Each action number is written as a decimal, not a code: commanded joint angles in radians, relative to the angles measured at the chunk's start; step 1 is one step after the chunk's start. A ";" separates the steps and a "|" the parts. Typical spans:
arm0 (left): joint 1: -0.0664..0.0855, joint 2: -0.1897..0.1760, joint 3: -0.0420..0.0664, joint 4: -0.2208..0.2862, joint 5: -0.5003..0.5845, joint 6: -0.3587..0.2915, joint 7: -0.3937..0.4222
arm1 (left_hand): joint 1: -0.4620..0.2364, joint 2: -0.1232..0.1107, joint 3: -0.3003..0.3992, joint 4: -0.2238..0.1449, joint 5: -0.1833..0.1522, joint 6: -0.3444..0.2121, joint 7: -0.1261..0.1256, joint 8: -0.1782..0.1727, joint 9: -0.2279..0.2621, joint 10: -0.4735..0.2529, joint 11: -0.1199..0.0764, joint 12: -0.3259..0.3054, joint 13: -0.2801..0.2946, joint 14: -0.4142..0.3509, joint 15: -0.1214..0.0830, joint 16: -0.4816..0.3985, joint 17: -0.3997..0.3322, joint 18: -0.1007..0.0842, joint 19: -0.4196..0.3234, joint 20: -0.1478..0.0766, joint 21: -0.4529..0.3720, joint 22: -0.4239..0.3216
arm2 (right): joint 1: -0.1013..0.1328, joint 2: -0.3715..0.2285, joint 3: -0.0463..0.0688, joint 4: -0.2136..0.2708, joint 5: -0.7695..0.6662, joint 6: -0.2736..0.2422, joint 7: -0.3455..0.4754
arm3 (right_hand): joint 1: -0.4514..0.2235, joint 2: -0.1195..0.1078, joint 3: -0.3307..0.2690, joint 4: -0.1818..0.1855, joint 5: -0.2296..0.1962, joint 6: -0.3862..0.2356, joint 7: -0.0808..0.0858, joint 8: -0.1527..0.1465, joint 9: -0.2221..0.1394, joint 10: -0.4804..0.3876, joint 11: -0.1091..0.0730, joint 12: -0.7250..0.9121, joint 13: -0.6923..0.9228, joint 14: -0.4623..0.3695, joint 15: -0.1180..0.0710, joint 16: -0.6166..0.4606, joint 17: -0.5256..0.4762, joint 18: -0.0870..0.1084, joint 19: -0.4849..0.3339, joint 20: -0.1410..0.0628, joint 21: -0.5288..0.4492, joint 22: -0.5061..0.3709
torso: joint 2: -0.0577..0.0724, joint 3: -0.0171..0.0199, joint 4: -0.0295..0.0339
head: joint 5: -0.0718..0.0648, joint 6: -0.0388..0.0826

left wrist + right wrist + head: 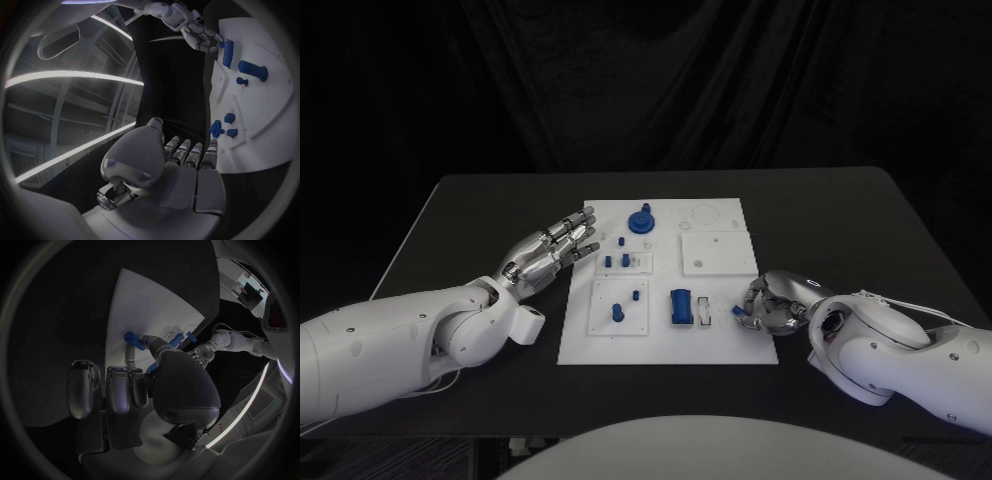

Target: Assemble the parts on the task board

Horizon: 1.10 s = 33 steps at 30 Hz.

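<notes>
The white task board (718, 345) lies mid-table with several blue parts on it: a round knob (642, 220) at the far end, small pegs (620, 261) in the middle, and a large blue block (681, 305) near the front. My left hand (553, 250) hovers at the board's left edge with its fingers stretched out and nothing in them. At the board's right edge my right hand (773, 305) has its fingers curled in. In the right wrist view a small blue part (152, 368) sits pinched between the thumb and the fingers (130, 385).
A small white piece (708, 312) lies just right of the blue block. Bare black table (877, 230) surrounds the board on all sides. The left wrist view shows the board (269, 115) and my right hand (200, 35) beside the block (228, 52).
</notes>
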 commanded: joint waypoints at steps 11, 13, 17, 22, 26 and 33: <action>-0.003 0.001 0.001 0.000 -0.002 0.017 0.046 | -0.006 0.000 0.000 0.006 -0.006 -0.002 0.015 0.005 0.001 0.002 -0.001 0.007 0.001 0.001 0.004 0.001 0.001 0.003 0.002 0.005 0.004 0.002 | -0.006 -0.011 -0.001 0.025 0.256 -0.082 0.078 | -0.023 0.000 0.011 0.004 -0.012 -0.011 -0.002 0.000 -0.002 0.106 0.002 0.003 0.263 0.082 0.005 -0.004 0.154 0.007 0.045 0.006 -0.009 0.212 | 0.000 -0.0007 0.0002 | 0.001 0.000; -0.003 0.001 0.001 0.000 -0.002 0.017 0.046 | -0.006 0.000 0.000 0.006 -0.006 -0.002 0.015 0.005 0.001 0.002 -0.001 0.007 0.001 0.001 0.004 0.001 0.001 0.003 0.002 0.005 0.004 0.002 | -0.006 -0.010 -0.001 0.026 0.267 -0.086 0.083 | -0.023 0.000 0.011 0.004 -0.012 -0.011 -0.002 0.000 -0.002 0.106 0.002 0.003 0.263 0.082 0.005 -0.004 0.154 0.007 0.045 0.006 -0.009 0.212 | 0.000 -0.0008 0.0000 | 0.000 0.000; -0.004 0.000 0.001 0.000 -0.002 0.017 0.046 | -0.006 0.000 0.000 0.006 -0.006 -0.002 0.015 0.005 0.001 0.002 -0.001 0.007 0.001 0.001 0.004 0.001 0.001 0.003 0.002 0.005 0.004 0.002 | -0.006 -0.007 0.000 0.026 0.312 -0.100 0.099 | -0.025 0.003 0.012 0.005 -0.014 -0.011 -0.002 -0.001 -0.002 0.106 0.002 0.003 0.263 0.082 0.005 -0.004 0.155 0.008 0.045 0.006 -0.009 0.212 | 0.000 -0.0008 0.0005 | 0.002 0.000; -0.004 0.001 0.001 0.000 -0.002 0.017 0.046 | -0.007 0.000 0.000 0.006 -0.006 -0.002 0.019 0.005 0.001 0.002 -0.002 0.007 0.001 0.001 0.004 0.001 0.001 0.003 0.002 0.005 0.004 0.002 | -0.006 0.003 0.000 0.018 0.378 -0.124 0.126 | -0.036 0.009 0.014 0.012 -0.017 -0.014 -0.001 -0.001 -0.004 0.106 0.003 0.003 0.263 0.081 0.006 -0.006 0.149 0.009 0.043 0.006 -0.014 0.210 | 0.000 -0.0010 0.0003 | 0.000 0.000; -0.004 0.001 0.001 0.001 -0.002 0.016 0.047 | -0.007 0.000 0.001 0.006 -0.006 -0.006 0.018 0.004 0.000 0.002 -0.002 0.007 0.001 0.001 0.004 0.001 0.001 0.003 0.002 0.005 0.004 0.002 | -0.006 0.012 0.000 0.007 0.409 -0.148 0.149 | -0.048 0.012 0.013 0.019 -0.017 -0.017 -0.001 0.000 -0.005 0.106 0.003 0.003 0.263 0.081 0.006 -0.007 0.148 0.009 0.043 0.006 -0.015 0.210 | 0.000 -0.0006 0.0003 | -0.001 0.000; -0.004 0.000 0.001 0.003 -0.002 0.015 0.049 | -0.007 0.000 0.001 0.005 -0.006 -0.008 0.016 0.004 0.000 0.001 -0.001 0.007 0.001 0.001 0.005 0.001 0.001 0.002 0.002 0.005 0.004 0.002 | -0.006 0.032 0.001 -0.010 0.468 -0.175 0.181 | -0.061 0.017 0.014 0.028 -0.015 -0.020 0.000 -0.001 -0.007 0.106 0.004 0.003 0.263 0.080 0.006 -0.009 0.142 0.011 0.041 0.007 -0.022 0.207 | 0.000 -0.0006 0.0002 | -0.003 0.000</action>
